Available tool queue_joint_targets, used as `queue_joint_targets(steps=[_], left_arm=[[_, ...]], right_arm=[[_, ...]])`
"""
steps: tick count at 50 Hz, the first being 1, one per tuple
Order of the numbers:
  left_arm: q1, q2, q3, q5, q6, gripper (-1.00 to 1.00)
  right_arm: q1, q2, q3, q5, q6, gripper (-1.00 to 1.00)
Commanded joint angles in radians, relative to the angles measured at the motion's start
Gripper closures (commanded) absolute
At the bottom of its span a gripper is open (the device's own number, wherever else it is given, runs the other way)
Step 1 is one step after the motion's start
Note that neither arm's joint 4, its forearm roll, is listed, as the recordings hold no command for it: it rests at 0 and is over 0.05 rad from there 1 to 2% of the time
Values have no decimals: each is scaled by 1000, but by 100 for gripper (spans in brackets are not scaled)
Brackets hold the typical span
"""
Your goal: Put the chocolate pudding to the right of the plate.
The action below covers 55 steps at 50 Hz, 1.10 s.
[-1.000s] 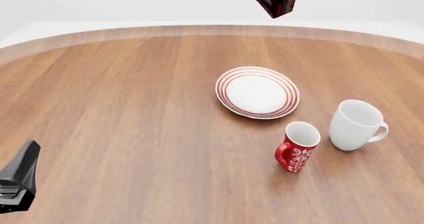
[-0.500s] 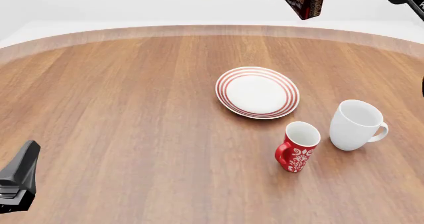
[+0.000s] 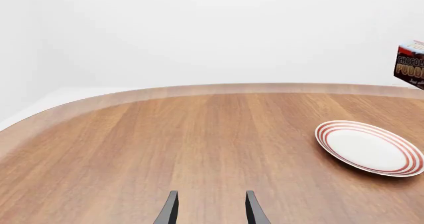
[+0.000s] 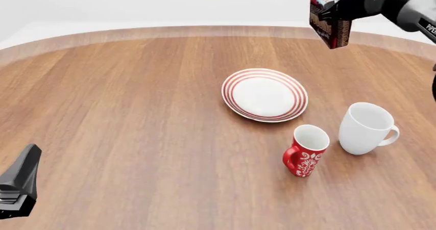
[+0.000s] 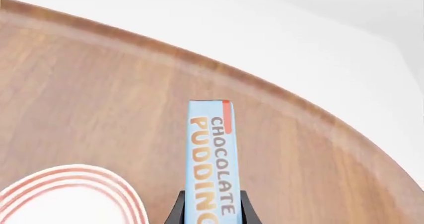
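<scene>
The chocolate pudding (image 4: 330, 25) hangs in the air, tilted, above the table's far right, beyond and to the right of the plate (image 4: 264, 94). My right gripper (image 4: 338, 6) is shut on the carton. In the right wrist view its light-blue top (image 5: 210, 159) runs between the two black fingers (image 5: 177, 210), with the plate's red rings (image 5: 99, 184) below. My left gripper (image 3: 210, 213) is open and holds nothing; it shows at the front view's lower left (image 4: 19, 183). The left wrist view has the plate (image 3: 368, 147) and the carton (image 3: 411, 64) at its edge.
A plain white mug (image 4: 366, 128) stands to the right of the plate and nearer me. A red patterned mug (image 4: 307, 150) stands just left of it, in front of the plate. The round wooden table's (image 4: 136, 112) far rim curves behind the carton.
The carton has moved right and down from the picture's top edge, and the right arm holding it has come into the front view. The left gripper, plate and mugs have not moved.
</scene>
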Motion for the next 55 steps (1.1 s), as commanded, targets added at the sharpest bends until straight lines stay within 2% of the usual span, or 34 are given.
queue_joint_targets(steps=[1, 19, 31, 44, 55], left_arm=[[0, 0, 0, 0, 0, -100], [0, 0, 0, 0, 0, -100], [0, 0, 0, 0, 0, -100], [0, 0, 0, 0, 0, -100], [0, 0, 0, 0, 0, -100]], right_arm=[[-37, -2, 104, -69, 6, 100], [-62, -1, 211, -137, -7, 100], [-64, 19, 294, -197, 13, 100], [-58, -9, 424, -280, 9, 100], [-92, -32, 525, -342, -5, 100]])
